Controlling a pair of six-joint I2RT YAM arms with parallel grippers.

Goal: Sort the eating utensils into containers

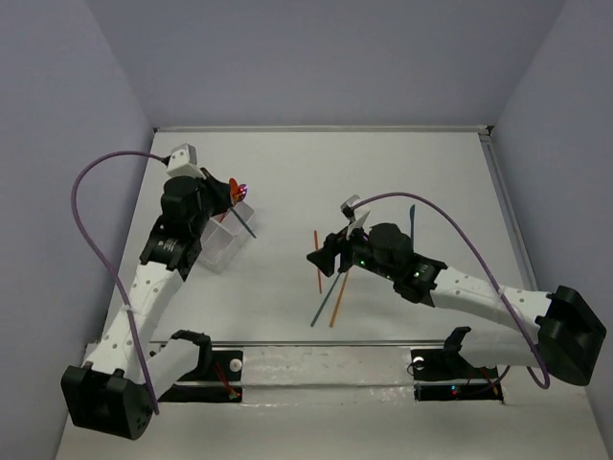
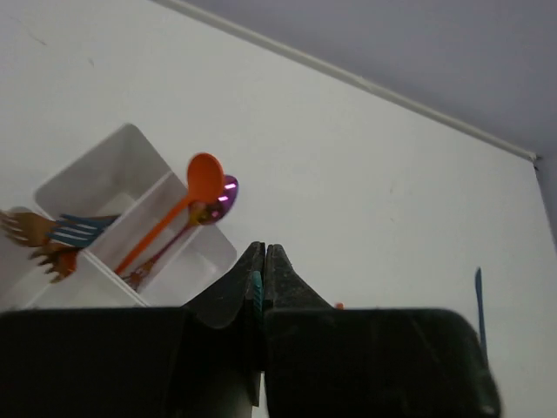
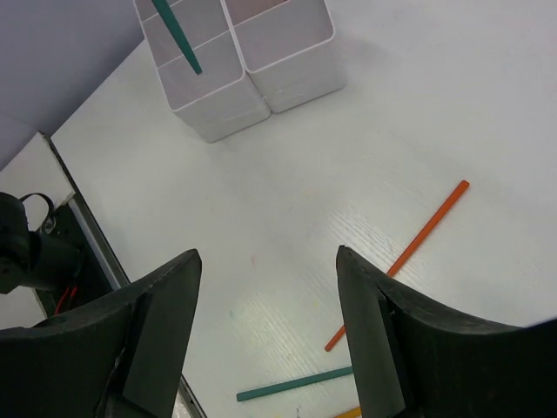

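Note:
The whitish divided tray (image 1: 218, 251) sits at the left. My left gripper (image 1: 226, 205) hovers over it, shut on a teal stick (image 1: 245, 223) that slants down over the tray. In the left wrist view the shut gripper (image 2: 264, 249) pinches the teal stick (image 2: 256, 293); the tray (image 2: 130, 150) holds an orange spoon (image 2: 204, 171), a shiny purple-copper spoon (image 2: 225, 195) and forks (image 2: 30, 231). My right gripper (image 1: 330, 257) is open and empty above loose sticks: red-orange (image 1: 318, 259), teal (image 1: 324, 299), orange (image 1: 338, 297). In the right wrist view the gripper (image 3: 270, 292) is above the red-orange stick (image 3: 409, 251).
Another teal stick (image 1: 412, 222) lies behind the right arm and also shows in the left wrist view (image 2: 479, 296). The right wrist view shows the tray (image 3: 261, 83) at the top and the teal stick on the table (image 3: 296, 383). A metal rail (image 1: 316, 353) runs along the near edge.

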